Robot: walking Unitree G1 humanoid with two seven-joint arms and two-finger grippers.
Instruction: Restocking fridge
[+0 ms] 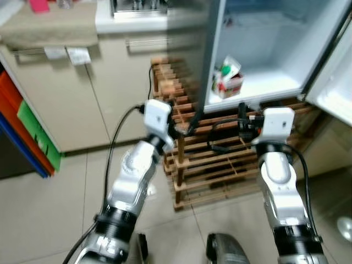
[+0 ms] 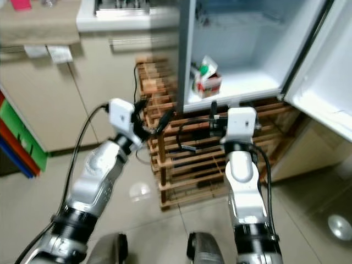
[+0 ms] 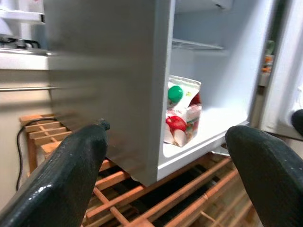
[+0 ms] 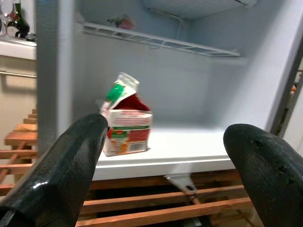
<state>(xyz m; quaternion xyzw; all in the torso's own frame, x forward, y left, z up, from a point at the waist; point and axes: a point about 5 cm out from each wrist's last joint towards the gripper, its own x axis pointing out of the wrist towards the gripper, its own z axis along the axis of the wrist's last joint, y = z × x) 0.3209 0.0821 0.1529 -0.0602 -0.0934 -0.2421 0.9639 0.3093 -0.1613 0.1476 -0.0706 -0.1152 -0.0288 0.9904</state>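
The carton (image 1: pixel 227 78) stood upright on the open fridge's (image 1: pixel 258 88) bottom shelf, upper centre of the frame, ahead of and above both claws. The right claw (image 1: pixel 242 113), fingers spread and empty, sat nearer below it; the left claw (image 1: pixel 184 129), likewise apart, hung lower left by the wooden rack (image 1: pixel 220 159).

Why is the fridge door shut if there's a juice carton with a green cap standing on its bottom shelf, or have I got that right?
Not quite: the fridge door is open, swung to the robot's right, as the left eye view shows. The carton with the green cap does stand on the bottom shelf, near its left side.
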